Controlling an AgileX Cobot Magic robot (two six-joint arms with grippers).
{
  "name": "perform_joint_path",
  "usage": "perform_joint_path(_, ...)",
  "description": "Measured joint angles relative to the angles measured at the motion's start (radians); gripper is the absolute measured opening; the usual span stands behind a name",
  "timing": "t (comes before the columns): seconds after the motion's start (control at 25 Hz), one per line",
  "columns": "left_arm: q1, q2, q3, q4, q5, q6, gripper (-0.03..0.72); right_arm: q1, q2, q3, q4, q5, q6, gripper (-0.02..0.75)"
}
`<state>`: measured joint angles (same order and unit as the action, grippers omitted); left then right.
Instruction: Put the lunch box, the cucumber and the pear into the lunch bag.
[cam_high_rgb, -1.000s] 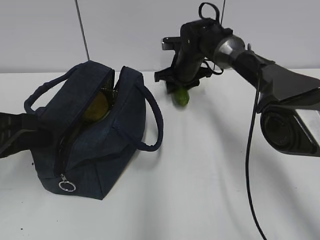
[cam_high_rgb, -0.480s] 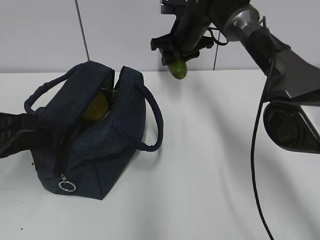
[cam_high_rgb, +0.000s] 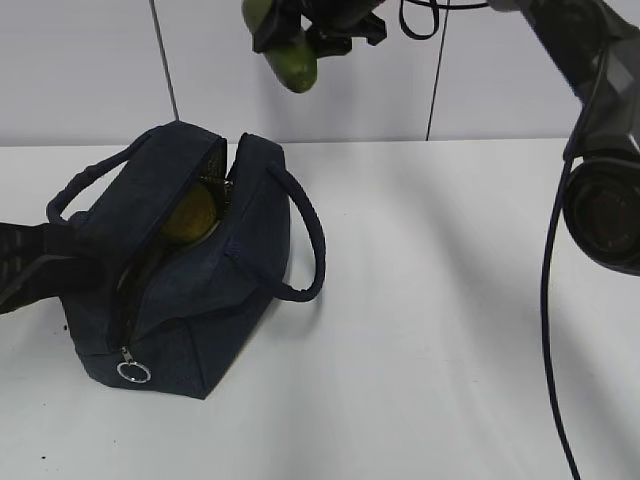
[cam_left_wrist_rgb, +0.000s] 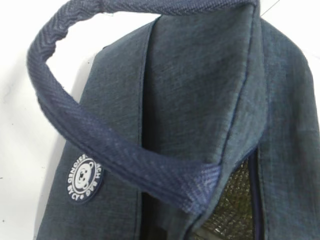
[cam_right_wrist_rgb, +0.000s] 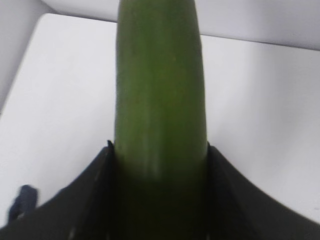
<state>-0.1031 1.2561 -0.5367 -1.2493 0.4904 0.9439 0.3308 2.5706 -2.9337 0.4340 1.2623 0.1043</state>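
The dark navy lunch bag lies on the white table at the left, its top zip open. The yellow-brown pear shows inside the opening. My right gripper is shut on the dark green cucumber and holds it high in the air, above and behind the bag's far end. In the right wrist view the cucumber sticks out between the black fingers. My left arm lies against the bag's left side, its fingers hidden. The left wrist view shows only the bag's handle and fabric. The lunch box is out of view.
The round ring pull hangs at the bag's near end. One loop handle droops to the bag's right. The right arm's base and its black cable stand at the right edge. A wall rises behind the table.
My right gripper has lifted the cucumber from just above the table behind the bag, up and to the left, to the top of the view. The bag and left arm have not moved.
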Motion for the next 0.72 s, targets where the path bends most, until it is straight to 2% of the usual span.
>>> perform_joint_path(0.24,0.0,0.0,0.0,-0.008,-0.004,0.0,-0.019,0.0,-0.025,-0.002,0.278,0.002,-0.002,0.37)
perform_joint_path(0.36,0.0,0.0,0.0,-0.01,-0.008,0.0,-0.019,0.0,-0.025,-0.002,0.359,0.002,-0.004,0.37)
perform_joint_path(0.72,0.0,0.0,0.0,-0.011,-0.009,0.0,-0.019,0.0,-0.025,-0.002,0.399,0.002,-0.018,0.37)
